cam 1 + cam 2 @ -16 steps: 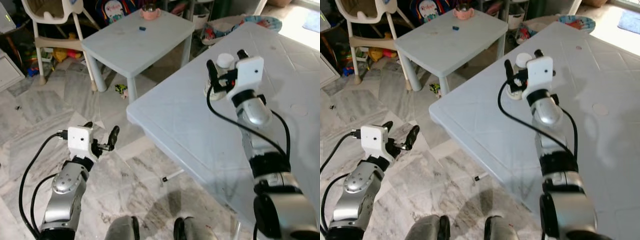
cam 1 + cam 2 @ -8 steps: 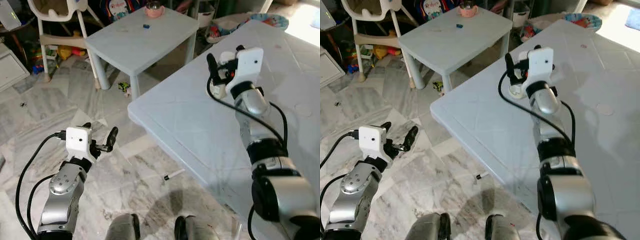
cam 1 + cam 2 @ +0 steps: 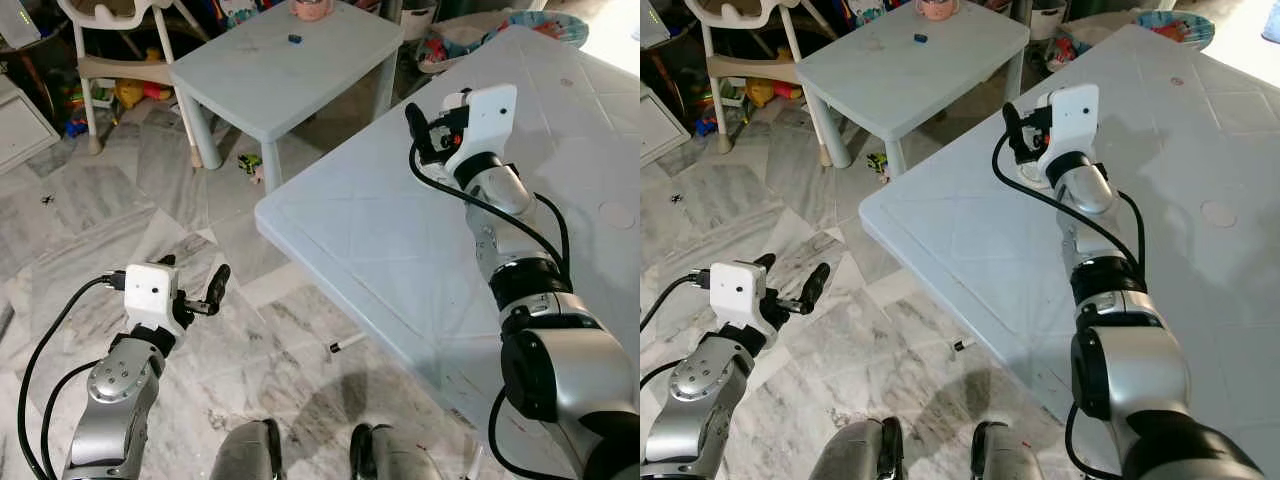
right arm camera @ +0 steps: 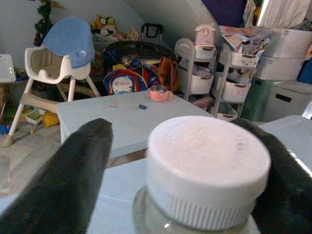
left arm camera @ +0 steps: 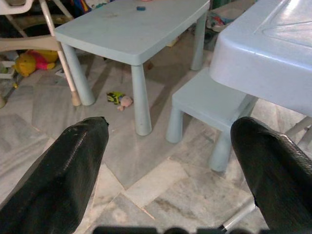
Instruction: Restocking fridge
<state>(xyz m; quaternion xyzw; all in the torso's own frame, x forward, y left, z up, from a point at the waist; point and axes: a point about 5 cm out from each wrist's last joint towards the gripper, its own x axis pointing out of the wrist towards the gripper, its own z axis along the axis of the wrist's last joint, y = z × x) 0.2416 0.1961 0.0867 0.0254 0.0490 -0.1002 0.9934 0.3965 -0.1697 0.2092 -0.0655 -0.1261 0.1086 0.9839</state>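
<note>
A bottle with a white ribbed cap [image 4: 207, 170] stands near the left edge of the big white table [image 3: 380, 240]. My right gripper [image 3: 437, 125] reaches over the table with its black fingers [image 4: 73, 180] on either side of the cap, open, with a gap still showing on one side. From the head views the wrist housing hides most of the bottle; its base [image 3: 1032, 178] peeks out below. My left gripper [image 3: 190, 275] hangs low over the marble floor, open and holding nothing.
A small pale-blue table [image 3: 290, 70] carries a pink cup [image 3: 312, 8] and a tiny blue piece [image 3: 294, 39]. A high chair [image 3: 110, 30] and toys crowd the far left. A low stool [image 5: 209, 105] sits under the big table's edge.
The right gripper has moved in on the bottle, so the cap now sits between its fingers. The camera shifted a little. The left arm sank slightly.
</note>
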